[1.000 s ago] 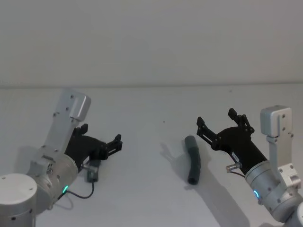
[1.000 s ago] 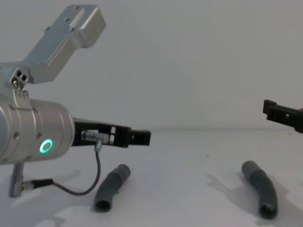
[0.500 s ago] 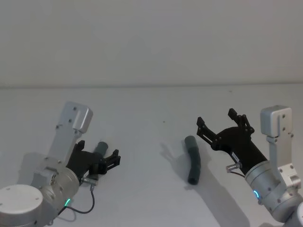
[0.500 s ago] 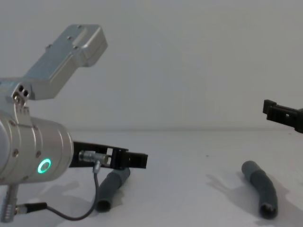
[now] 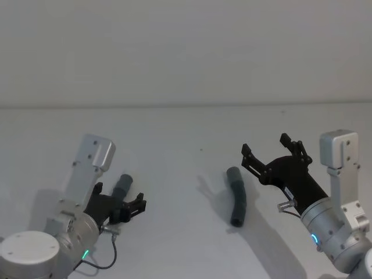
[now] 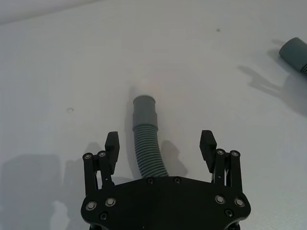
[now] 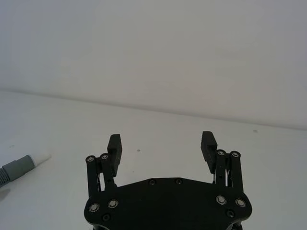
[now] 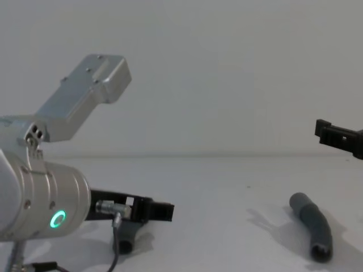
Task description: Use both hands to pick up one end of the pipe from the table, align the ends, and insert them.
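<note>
Two dark-grey ribbed pipe pieces lie on the white table (image 5: pixel 174 139). The left pipe piece (image 5: pixel 122 185) (image 6: pixel 145 143) runs between the fingers of my left gripper (image 5: pixel 125 200) (image 6: pixel 159 141) (image 8: pixel 164 211). That gripper is open and low over the table, its fingers apart from the hose on both sides. The piece's smooth cuff (image 6: pixel 144 108) with a pale tip points away from the gripper. The right pipe piece (image 5: pixel 237 196) (image 8: pixel 313 224) lies curved, its dark mouth toward me. Just right of it, my right gripper (image 5: pixel 265 145) (image 7: pixel 161 141) hovers open and holds nothing.
The left arm's silver link (image 8: pixel 85 96) rises large at the left of the chest view, with a cable (image 5: pixel 104 264) hanging below the wrist. A plain white wall stands behind the table. Open table surface lies between the two pipe pieces.
My left gripper has drawn back and sunk toward the table, and now straddles the left pipe piece. The right arm and both pipe pieces have stayed put.
</note>
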Controlling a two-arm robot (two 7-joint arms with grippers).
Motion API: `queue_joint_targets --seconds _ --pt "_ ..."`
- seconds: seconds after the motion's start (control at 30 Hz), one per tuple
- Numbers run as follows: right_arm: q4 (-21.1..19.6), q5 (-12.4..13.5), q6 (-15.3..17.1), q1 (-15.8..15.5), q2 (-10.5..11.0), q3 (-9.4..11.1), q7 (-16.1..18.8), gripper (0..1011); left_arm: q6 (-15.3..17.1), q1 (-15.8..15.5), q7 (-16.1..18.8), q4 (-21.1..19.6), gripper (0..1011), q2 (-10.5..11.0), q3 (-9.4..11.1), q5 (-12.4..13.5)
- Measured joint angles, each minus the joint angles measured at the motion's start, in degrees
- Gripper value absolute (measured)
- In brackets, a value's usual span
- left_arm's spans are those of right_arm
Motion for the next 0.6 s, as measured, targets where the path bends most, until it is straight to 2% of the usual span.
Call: queue_joint_targets --seconds 0.6 --pt "0.0 0.0 0.0 0.0 0.0 0.0 0.0 1002 -3.7 -1.4 -1.4 6.1 1001 -2.2 0.0 0.3"
